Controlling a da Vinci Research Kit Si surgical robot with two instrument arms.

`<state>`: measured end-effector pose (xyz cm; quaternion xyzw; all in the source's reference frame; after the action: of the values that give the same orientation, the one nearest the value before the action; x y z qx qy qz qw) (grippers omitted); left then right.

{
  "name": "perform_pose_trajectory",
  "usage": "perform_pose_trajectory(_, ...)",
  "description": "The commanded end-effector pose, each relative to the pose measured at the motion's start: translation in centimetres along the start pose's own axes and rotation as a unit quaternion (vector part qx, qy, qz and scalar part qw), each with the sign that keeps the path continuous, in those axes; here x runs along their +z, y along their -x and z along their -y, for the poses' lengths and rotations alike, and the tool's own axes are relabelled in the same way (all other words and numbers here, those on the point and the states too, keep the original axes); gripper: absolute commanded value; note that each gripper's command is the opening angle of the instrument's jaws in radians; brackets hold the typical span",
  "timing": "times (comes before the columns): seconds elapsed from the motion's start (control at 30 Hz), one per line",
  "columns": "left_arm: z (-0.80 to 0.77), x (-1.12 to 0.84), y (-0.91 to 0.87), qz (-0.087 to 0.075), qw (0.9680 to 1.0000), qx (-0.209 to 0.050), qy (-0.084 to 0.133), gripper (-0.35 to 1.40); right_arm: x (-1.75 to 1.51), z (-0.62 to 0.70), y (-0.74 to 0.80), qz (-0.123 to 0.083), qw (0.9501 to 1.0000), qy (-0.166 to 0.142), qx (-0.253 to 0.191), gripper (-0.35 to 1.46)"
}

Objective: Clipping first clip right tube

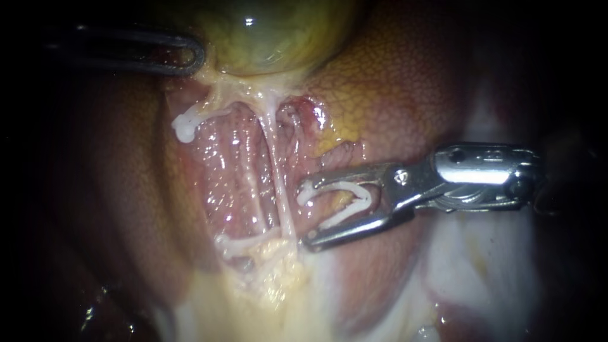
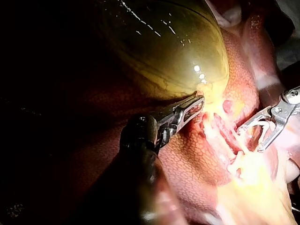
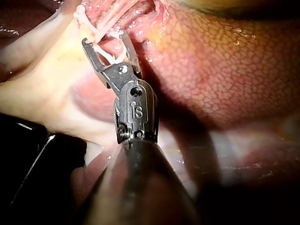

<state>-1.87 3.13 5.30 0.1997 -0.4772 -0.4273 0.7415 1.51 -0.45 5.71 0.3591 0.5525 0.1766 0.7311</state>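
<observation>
The pale right tube (image 1: 279, 171) runs down from the yellow-green gallbladder (image 1: 266, 31) across the dissected bed; a fainter left tube (image 1: 251, 180) lies beside it. My right instrument (image 1: 306, 215) comes in from the right, its jaws spread wide and holding a white open clip (image 1: 354, 202) between them. The jaw tips sit just right of the right tube, which is not between them. The right wrist view shows that clip (image 3: 108, 54) seated in the same jaws (image 3: 105, 40). My left instrument (image 1: 196, 57) has its jaws shut on the gallbladder's lower edge (image 2: 206, 91).
Mottled liver (image 1: 392, 82) surrounds the bed on both sides. A white frayed strand (image 1: 187, 126) hangs left of the tubes. Pale fatty tissue (image 1: 272, 278) lies below where the tubes end.
</observation>
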Motion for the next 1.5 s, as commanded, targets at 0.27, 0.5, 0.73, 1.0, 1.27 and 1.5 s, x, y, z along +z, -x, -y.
perform_pose_trajectory(0.27,0.00,0.00,0.00,0.000,1.0000,0.000,0.000,-0.35,0.20,-0.04,0.07,-0.008,0.9999,-0.003,0.010,0.50)
perform_pose_trajectory(0.5,0.00,0.00,0.00,0.000,1.0000,0.000,0.000,-0.35,0.34,-0.08,0.15,-0.018,0.9995,-0.014,0.023,0.50)
perform_pose_trajectory(0.73,0.00,0.01,0.00,0.000,1.0000,0.000,0.000,-0.35,0.42,-0.09,0.15,-0.048,0.9966,-0.045,0.050,0.49)
perform_pose_trajectory(1.0,0.00,0.00,0.00,0.000,1.0000,0.000,0.000,-0.35,0.46,-0.10,0.13,-0.076,0.9916,-0.084,0.062,0.48)
perform_pose_trajectory(1.27,0.00,0.00,0.00,0.000,1.0000,0.000,0.000,-0.35,0.47,0.02,0.10,-0.096,0.9854,-0.126,0.062,0.47)
perform_pose_trajectory(1.5,0.00,0.00,0.00,0.000,1.0000,0.000,0.000,-0.35,0.50,0.15,0.04,-0.100,0.9817,-0.148,0.065,0.44)
